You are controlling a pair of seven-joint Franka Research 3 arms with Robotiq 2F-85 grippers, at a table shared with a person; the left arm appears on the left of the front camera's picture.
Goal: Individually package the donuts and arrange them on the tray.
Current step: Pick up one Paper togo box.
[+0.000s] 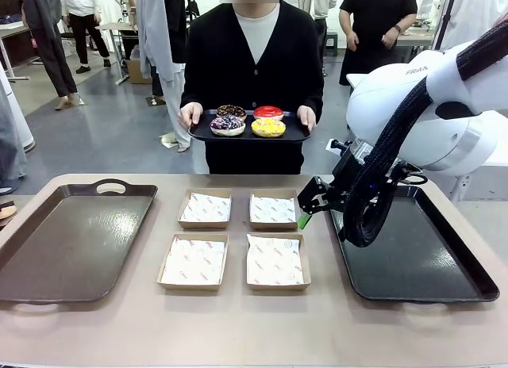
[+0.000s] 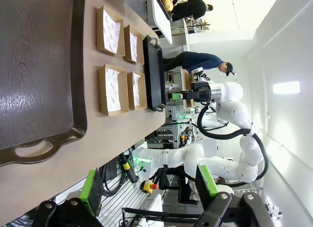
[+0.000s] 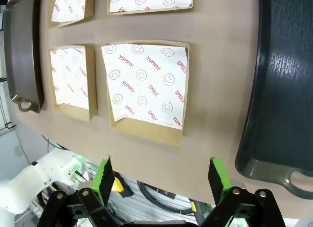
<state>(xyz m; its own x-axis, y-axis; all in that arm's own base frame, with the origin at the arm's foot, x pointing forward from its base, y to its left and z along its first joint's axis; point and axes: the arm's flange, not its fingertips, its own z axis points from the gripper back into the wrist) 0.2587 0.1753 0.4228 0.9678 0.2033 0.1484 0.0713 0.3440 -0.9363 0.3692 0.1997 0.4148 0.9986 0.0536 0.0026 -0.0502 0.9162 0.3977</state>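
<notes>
Person stands at 12 o'clock of the bench [image 1: 254,336] and holds a black serving tray [image 1: 295,135] off the bench. One hand [image 1: 190,114] is at the tray's 9 o'clock end, the other hand [image 1: 306,116] at 3 o'clock.

On it, two by two:
- rear: chocolate donut [image 1: 231,111], red donut [image 1: 268,112]
- front: purple-sprinkled chocolate donut [image 1: 228,125], yellow donut [image 1: 268,128]

Mid-bench: four paper-lined cardboard boxes [image 1: 194,262], two by two. Brown tray [image 1: 71,241] at their 9 o'clock, dark tray [image 1: 413,265] at 3 o'clock.

Right tool [image 3: 161,183] hangs over the bench between boxes and dark tray, jaws wide apart, gripping nothing. Left tool [image 2: 149,188] likewise spread wide, nothing between its pads.
</notes>
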